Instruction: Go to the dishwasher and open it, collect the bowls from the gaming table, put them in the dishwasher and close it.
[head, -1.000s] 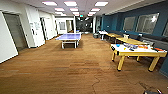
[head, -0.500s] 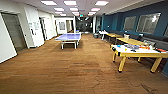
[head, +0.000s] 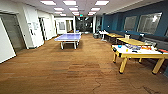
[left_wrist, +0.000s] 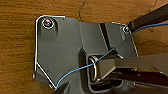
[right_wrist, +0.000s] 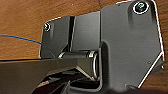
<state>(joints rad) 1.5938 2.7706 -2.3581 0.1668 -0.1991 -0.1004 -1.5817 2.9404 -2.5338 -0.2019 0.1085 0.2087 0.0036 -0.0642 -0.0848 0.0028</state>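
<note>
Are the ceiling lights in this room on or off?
On. The ceiling lights glow bright white, and the wooden floor below is well lit.

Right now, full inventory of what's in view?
gaming table: one, white top, yellow frame and legs, right foreground
blue bowl: one, on the gaming table's near-left end
yellow bowl: one, small, on the gaming table, beside the blue bowl
ping-pong table: one, blue top, centre of the room
yellow-topped tables: a row along the right wall, behind the gaming table
floor: brown wood-look
ceiling lights: white panels, rows overhead
wrist plates: dark, over the floor, in both wrist views
blue cable: thin, across the left wrist plate
</note>
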